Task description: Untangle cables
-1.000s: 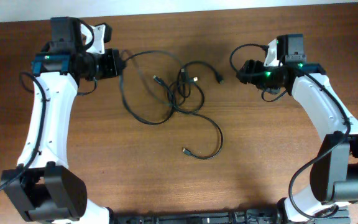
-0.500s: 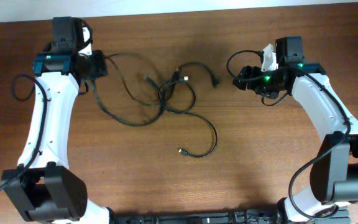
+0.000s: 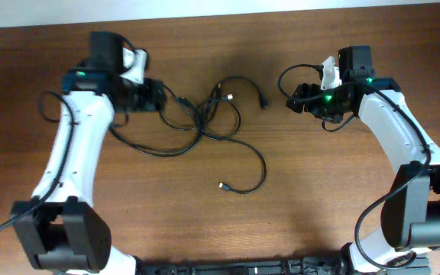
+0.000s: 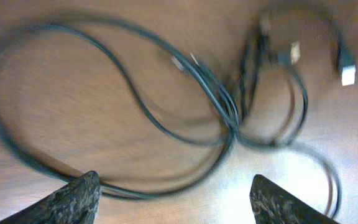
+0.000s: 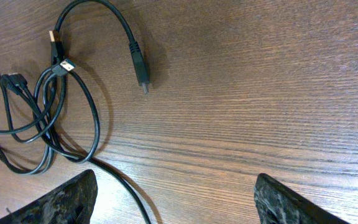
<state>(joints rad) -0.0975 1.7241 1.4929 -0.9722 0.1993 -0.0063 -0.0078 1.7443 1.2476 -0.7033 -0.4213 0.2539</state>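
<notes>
Jaws first: left jaws are spread wide above the left-hand loops of the cables. Nothing sits between them, though one strand runs just beside the fingertip at the lower left of my left wrist view. Over on the other side, right jaws stand apart too, empty, hanging to the right of the bundle over bare table.

Now the state of play: the cables lie in the upper middle of the overhead frame, and they're not free yet. Several strands cross at one tight knot, with two silver-tipped plugs bunched close by. One black plug lies clear at the bundle's upper right. A long tail curls down to another plug end in the lower middle. My read is that the ends are fanned out, but the knot itself is all left to do.
</notes>
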